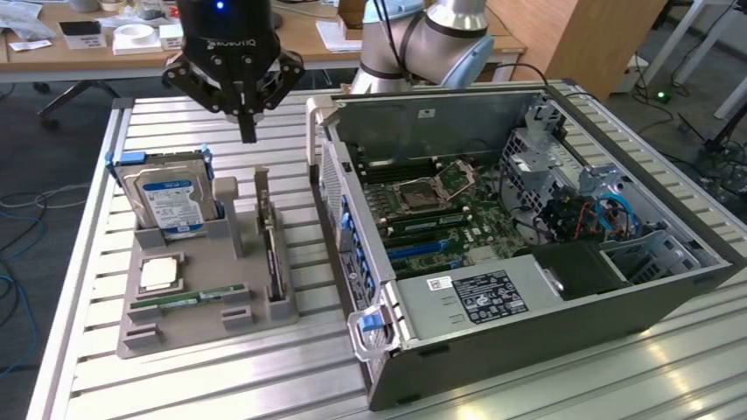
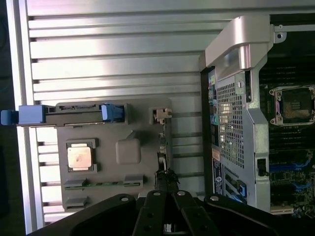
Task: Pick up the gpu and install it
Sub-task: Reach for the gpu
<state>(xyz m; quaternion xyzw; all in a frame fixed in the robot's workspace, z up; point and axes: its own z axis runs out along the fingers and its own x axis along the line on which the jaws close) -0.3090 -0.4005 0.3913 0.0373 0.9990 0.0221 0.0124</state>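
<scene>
One gpu stands upright near one hard drive.

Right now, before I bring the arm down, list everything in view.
gpu: one, dark, on edge in the holder, on its side nearest the case
hard drive: one, blue-and-white label, upright in the holder
processor chip: one, silvery, flat in the holder
memory stick: one, green, flat in the holder
holder: one, grey, exterior view's left
computer case: one, grey, open, exterior view's right
motherboard: one, green, inside the case
table: one, silvery, slatted, under everything
claw: one, black, shut, empty, above the holder
</scene>
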